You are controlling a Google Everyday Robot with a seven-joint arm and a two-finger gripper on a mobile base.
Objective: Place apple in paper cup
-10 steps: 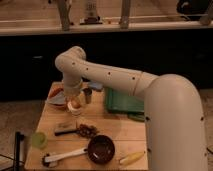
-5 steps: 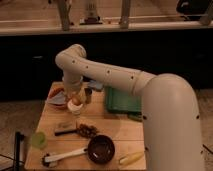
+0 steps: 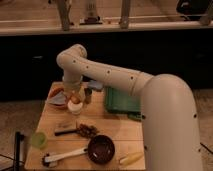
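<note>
Directly beneath the hand (image 3: pixel 74 93), the apple (image 3: pixel 75 100) sits at the mouth of the paper cup (image 3: pixel 75 109); grip cannot be told.

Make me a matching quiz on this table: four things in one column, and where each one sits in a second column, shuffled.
Things:
1. apple
2. light green cup
3. dark bowl
4. long pale-yellow fruit

Places:
A. front right of the table
B. at the top of the paper cup, just under the gripper
C. front left
D. front middle

Pairs: 1-B, 2-C, 3-D, 4-A
</note>
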